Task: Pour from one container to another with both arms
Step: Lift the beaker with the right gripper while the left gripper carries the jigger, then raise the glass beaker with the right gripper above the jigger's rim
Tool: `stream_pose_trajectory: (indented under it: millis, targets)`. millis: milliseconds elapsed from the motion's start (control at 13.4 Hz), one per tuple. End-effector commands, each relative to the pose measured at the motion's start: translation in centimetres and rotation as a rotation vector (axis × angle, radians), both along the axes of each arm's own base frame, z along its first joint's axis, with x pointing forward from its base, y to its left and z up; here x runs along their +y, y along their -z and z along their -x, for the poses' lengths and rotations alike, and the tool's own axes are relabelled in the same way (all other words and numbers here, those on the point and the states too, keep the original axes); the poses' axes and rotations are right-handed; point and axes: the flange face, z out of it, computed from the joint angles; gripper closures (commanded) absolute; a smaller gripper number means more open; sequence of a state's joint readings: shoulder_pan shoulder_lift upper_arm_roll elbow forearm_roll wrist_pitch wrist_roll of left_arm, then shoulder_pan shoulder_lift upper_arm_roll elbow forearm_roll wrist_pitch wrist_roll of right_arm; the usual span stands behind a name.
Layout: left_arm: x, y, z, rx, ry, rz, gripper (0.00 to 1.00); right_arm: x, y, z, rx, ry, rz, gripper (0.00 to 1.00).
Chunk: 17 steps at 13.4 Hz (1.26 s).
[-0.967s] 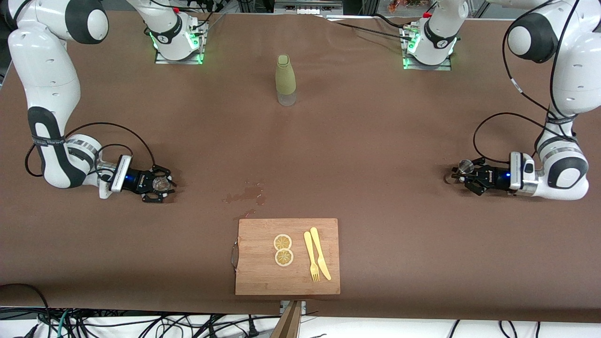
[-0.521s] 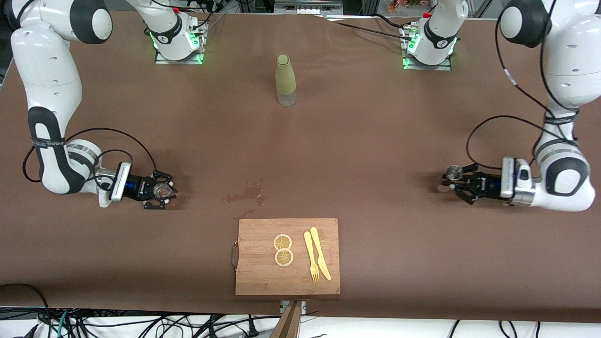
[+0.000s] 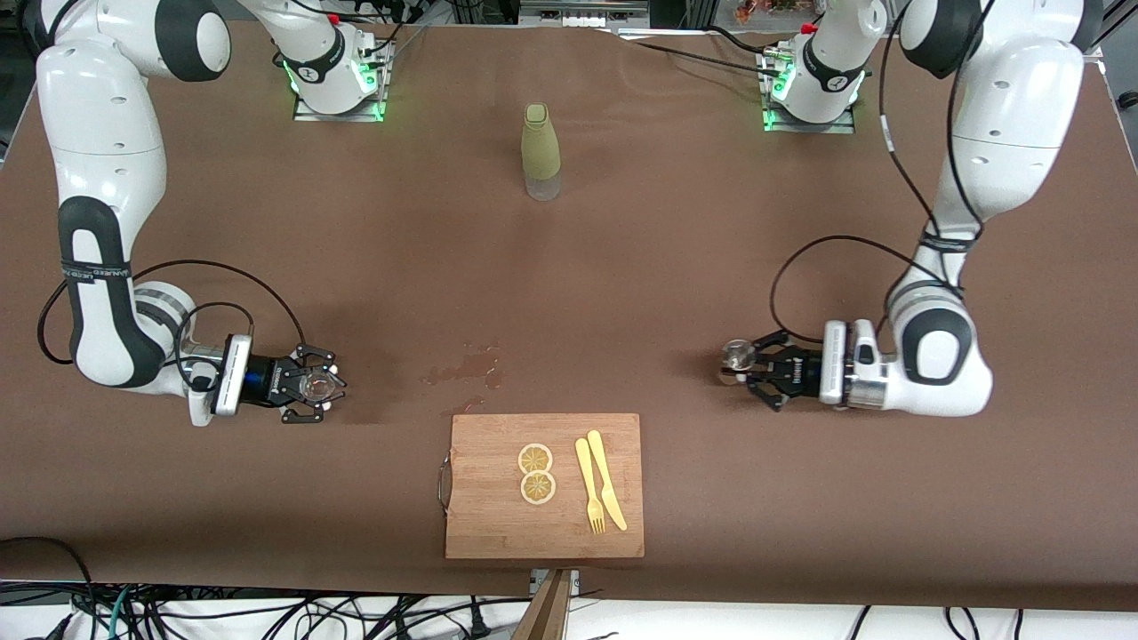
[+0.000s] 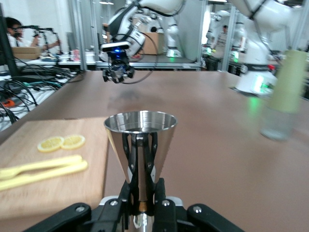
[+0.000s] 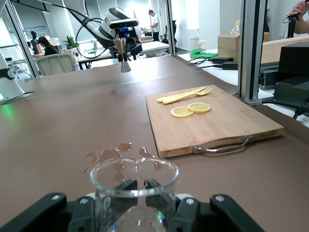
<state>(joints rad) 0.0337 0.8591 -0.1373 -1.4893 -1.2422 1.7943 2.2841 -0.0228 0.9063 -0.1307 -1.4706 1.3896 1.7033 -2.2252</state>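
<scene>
Cutting board (image 3: 544,524): lies nearest the front camera, midway along the table; its metal handle (image 3: 442,483) faces the right arm's end.
Lemon slices (image 3: 536,473): two, side by side on the board.
Fork and knife (image 3: 600,481): yellow, on the board beside the slices, long axes running near to far.
Right gripper (image 3: 313,387): over the table toward the right arm's end, just off the board's far corner; fingers clenched on the glass cup.
Glass cup (image 5: 134,186): clear, held upright in the right gripper, mouth up.
Left gripper (image 3: 745,366): over the table toward the left arm's end, well apart from the right gripper; fingers clamped on the jigger's narrow waist.
Jigger (image 4: 140,140): shiny steel, long axis vertical, one cone cup opening upward, the other pointing down; seen from the right wrist it hangs above the table surface.
Wet patch (image 3: 465,367): dark spill on the table between the two grippers, just farther from the camera than the board.
Green bottle (image 3: 540,151): stands upright, farthest from the camera, between the two arm bases.
</scene>
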Motion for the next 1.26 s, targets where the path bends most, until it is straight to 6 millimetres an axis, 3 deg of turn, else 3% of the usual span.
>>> stream_pose_trajectory:
  millis: [0, 372, 744, 892, 1190]
  targets:
    - [-6.1, -0.1, 0.4, 0.05, -0.112, 0.029, 1.0, 2.3, -0.7, -0.7, 0.03, -0.005, 0.022, 0.82]
    - [-16.1, 0.8, 1.4, 0.101, -0.245, -0.046, 1.0, 8.5, -0.6, -0.6, 0.053, -0.05, 0.071, 0.82]
    - [-24.9, 0.7, 3.8, 0.139, -0.307, -0.129, 1.0, 11.9, -1.2, -0.4, 0.123, -0.058, 0.109, 0.82]
    - [-27.3, 0.8, 4.4, 0.111, -0.329, -0.158, 1.0, 12.6, -2.1, -0.5, 0.142, -0.054, 0.113, 0.82]
    - [-30.4, 1.4, 4.7, 0.134, -0.367, -0.165, 1.0, 13.5, -6.6, -1.9, 0.174, -0.091, 0.212, 0.82]
